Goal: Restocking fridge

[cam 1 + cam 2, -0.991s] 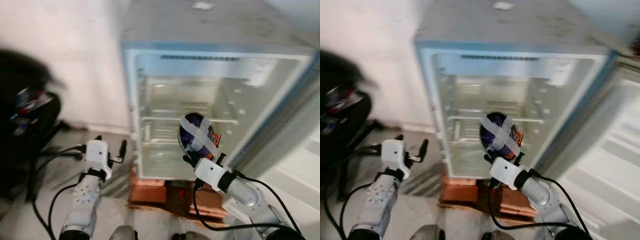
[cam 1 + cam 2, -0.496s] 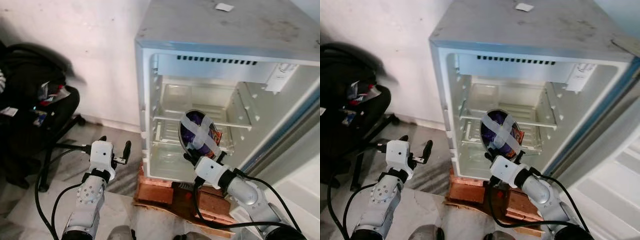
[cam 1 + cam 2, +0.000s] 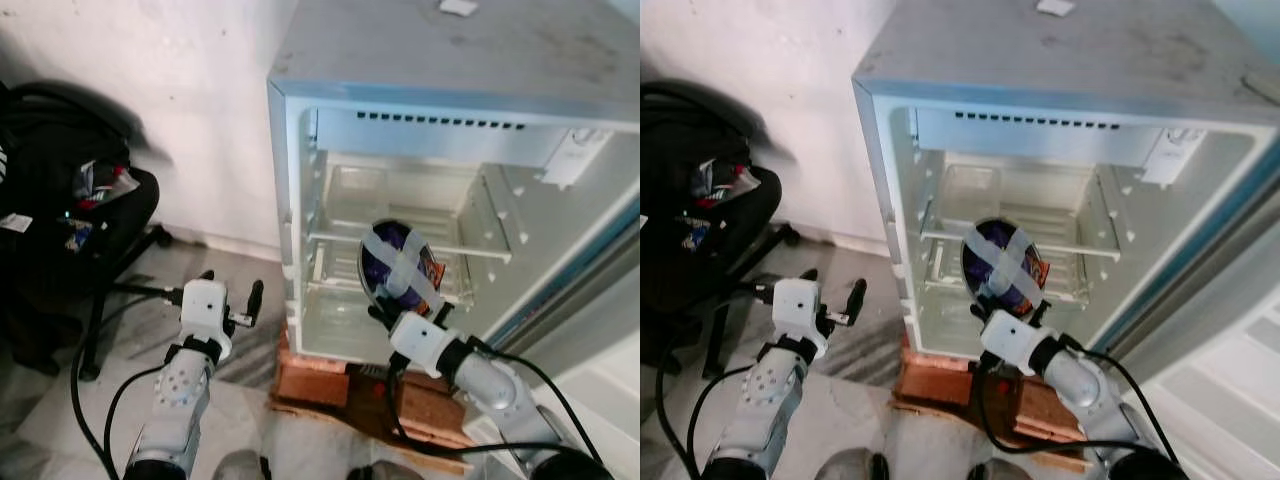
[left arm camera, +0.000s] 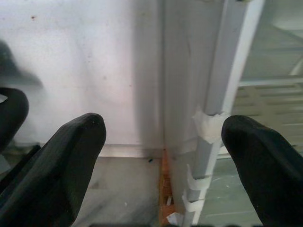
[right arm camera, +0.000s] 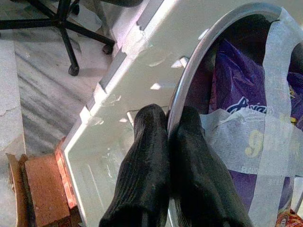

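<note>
The right hand [image 5: 166, 142] pinches the metal rim of a bowl [image 5: 199, 80] between its two black fingers [image 5: 147, 175]. Purple packets [image 5: 236, 90] sit inside the bowl under strips of pale tape [image 5: 272, 94]. Past it lie the open fridge [image 5: 132, 90], red bricks [image 5: 40, 189] beneath it, and a chair base [image 5: 66, 23] on the marble floor [image 5: 42, 85].

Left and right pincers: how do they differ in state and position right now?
The left pincer is open and holds nothing; the right pincer is shut on the rim of a taped bowl. The left sits beside the fridge, outside its left wall; the right is held before the open compartment. Both have black fingers.
</note>
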`<state>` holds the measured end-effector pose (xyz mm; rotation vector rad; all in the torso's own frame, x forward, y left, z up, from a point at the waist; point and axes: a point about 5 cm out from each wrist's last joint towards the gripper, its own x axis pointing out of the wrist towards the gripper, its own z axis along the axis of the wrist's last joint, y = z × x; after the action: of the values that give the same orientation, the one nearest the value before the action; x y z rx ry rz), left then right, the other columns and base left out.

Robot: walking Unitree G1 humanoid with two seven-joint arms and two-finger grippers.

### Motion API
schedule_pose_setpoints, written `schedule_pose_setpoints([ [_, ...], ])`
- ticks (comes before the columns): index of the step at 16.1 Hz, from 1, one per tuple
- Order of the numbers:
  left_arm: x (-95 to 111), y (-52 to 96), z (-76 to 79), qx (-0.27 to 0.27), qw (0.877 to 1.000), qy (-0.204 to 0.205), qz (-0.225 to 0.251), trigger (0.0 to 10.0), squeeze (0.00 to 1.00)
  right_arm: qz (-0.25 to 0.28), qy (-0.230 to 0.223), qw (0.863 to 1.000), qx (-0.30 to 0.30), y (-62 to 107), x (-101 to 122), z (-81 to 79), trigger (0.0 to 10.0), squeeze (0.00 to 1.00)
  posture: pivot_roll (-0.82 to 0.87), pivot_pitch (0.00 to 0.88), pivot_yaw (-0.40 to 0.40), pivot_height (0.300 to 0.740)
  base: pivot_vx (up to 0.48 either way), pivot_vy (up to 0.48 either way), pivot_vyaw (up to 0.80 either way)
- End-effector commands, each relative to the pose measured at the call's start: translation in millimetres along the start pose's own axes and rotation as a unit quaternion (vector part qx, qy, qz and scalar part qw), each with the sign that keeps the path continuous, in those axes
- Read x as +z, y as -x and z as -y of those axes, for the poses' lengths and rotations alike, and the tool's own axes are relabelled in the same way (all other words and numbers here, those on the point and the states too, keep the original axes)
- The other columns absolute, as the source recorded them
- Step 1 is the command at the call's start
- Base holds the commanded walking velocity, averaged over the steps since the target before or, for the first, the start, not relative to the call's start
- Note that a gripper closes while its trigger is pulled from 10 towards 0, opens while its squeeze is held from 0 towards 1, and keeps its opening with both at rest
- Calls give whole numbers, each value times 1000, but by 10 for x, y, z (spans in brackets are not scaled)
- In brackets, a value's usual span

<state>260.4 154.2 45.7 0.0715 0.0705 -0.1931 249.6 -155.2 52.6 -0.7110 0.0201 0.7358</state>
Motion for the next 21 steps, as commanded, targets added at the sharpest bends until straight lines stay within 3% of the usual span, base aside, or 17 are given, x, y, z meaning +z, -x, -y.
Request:
schedule_pose_setpoints([
  [1, 6, 7, 4, -4, 1000, -2, 2, 10000, 0, -2, 8, 1000, -9, 9, -5, 39, 10000, 0, 58, 57, -30, 740, 0, 0, 0],
  [9, 0, 25, 16, -8, 1000, 0, 3, 10000, 0, -42, 18, 998, -53, 31, -103, 120, 10000, 0, 58, 62, -34, 740, 187, 0, 0],
  [11, 9, 60, -30, 0, 1000, -2, 3, 10000, 0, -43, -15, 995, -88, 90, -104, 156, 10000, 0, 57, 63, -37, 740, 253, 0, 0],
  [12, 12, 157, -80, 6, 1000, -1, 4, 10000, 0, -41, -55, 990, -127, 205, -105, 137, 10000, 0, 56, 65, -38, 740, 244, 0, 0],
  [14, -79, 326, -135, 12, 1000, -6, -12, 10000, 0, -49, -64, 986, -145, 342, -119, 28, 10000, 0, 54, 69, -37, 740, 244, 0, 0],
  [16, -98, 397, -142, 14, 1000, -6, -18, 10000, 0, -55, -95, 980, -167, 372, -122, 0, 10000, 0, 54, 72, -37, 740, 244, 0, 0],
  [21, -50, 344, -113, 11, 1000, -2, -13, 10000, 0, -52, -83, 982, -161, 307, -74, 62, 10000, 0, 59, 67, -41, 740, 202, 0, 0],
])
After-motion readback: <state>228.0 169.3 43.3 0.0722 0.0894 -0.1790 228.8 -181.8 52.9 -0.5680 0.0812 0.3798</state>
